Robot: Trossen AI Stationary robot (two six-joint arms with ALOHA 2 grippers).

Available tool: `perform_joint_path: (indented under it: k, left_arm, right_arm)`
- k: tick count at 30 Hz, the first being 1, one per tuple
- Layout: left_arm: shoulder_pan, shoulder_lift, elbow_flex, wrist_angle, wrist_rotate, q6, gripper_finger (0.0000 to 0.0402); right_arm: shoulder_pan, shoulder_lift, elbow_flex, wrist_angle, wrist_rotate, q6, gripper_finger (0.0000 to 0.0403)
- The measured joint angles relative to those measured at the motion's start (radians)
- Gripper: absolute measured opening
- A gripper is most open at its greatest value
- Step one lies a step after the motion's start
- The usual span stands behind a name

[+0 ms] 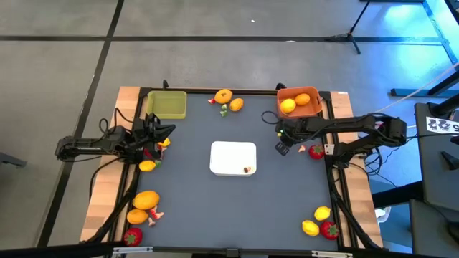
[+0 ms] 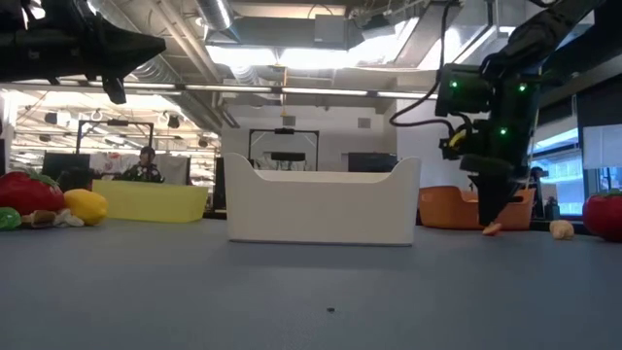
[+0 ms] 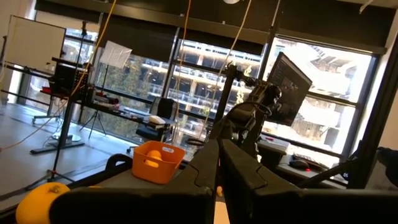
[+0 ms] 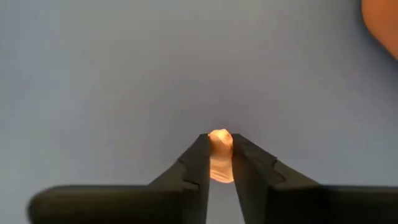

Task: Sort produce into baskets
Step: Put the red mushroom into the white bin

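The high camera hangs well above the desk [image 1: 179, 179] and looks straight down, taking in the whole top and both arms. The low camera sits at desk height, very near the surface, facing level across it toward the room; both views share the white tray [image 1: 233, 158], seen from above at the desk's centre and side-on close in front of the low lens. The left wrist camera looks nearly level out to the windows, and shares the orange basket [image 3: 157, 161], at 1 o'clock on the desk from above. The right wrist camera points steeply down, very close to the desk.
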Motion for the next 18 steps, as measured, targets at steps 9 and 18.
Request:
perform_joint_path:
  k: [9, 18]
  left_arm:
    - [0.000, 0.000, 0.000, 0.005, 0.000, -0.001, 0.0013]
    - [0.000, 0.000, 0.000, 0.008, 0.000, -0.004, 0.0013]
  right_arm:
    - [0.001, -0.063, 0.027, -0.018, -0.032, -0.037, 0.0013]
    - [0.129, -0.120, 0.129, 0.096, -0.114, -0.055, 0.0012]
